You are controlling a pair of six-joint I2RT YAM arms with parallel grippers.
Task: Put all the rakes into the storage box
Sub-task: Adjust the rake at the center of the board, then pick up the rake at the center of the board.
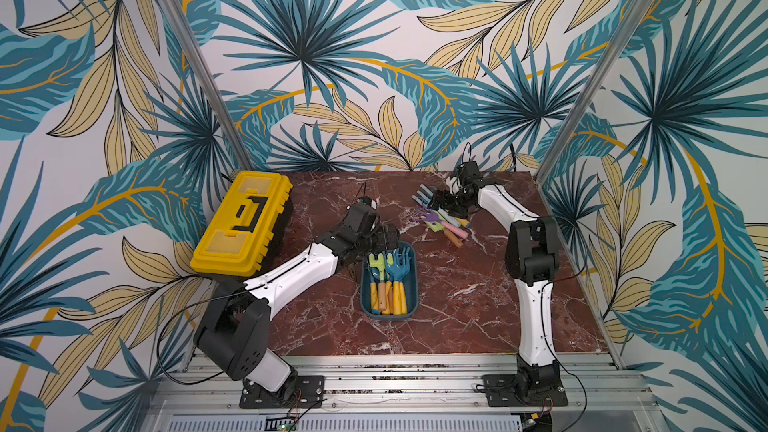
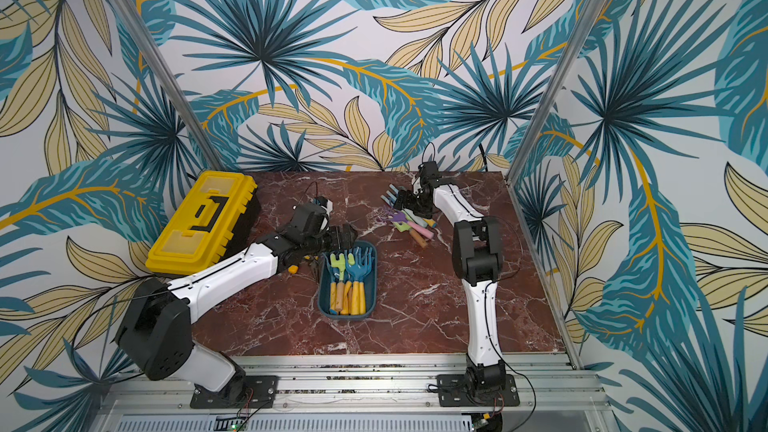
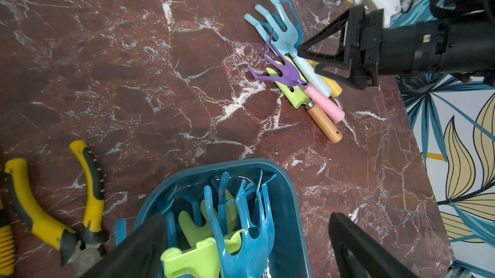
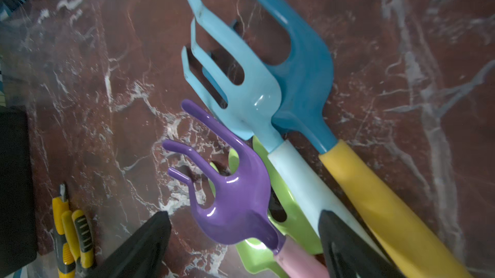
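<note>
The right tool (image 4: 243,217) is down over the loose pile, jaws spread wide with nothing in them. In the right wrist view one finger sits clear of the purple rake (image 4: 241,199), and the other lies over the pale handle of the light-blue rake (image 4: 241,94). Which of the two it means to take cannot be told.

That is the catch: two handles lie between the jaws. The purple rake also rests on a lime-green trowel (image 4: 292,204), and a darker blue rake (image 4: 302,76) lies tucked under the light-blue one. A clean grip would likely need the tool shifted so only one handle sits between the fingers. A straight lift should then keep the tines from dragging the neighbours.

Close to the pile, just to its left and nearer the front, the storage box (image 1: 388,316) already holds several rakes, heads toward the far end. The left tool (image 3: 246,216) hovers fully open and empty over that end. It probably needs to clear off before the drop. The rake looks best laid lengthwise, handle toward the near end.

Yellow-handled pliers (image 3: 88,183) lie beside the box.
</note>
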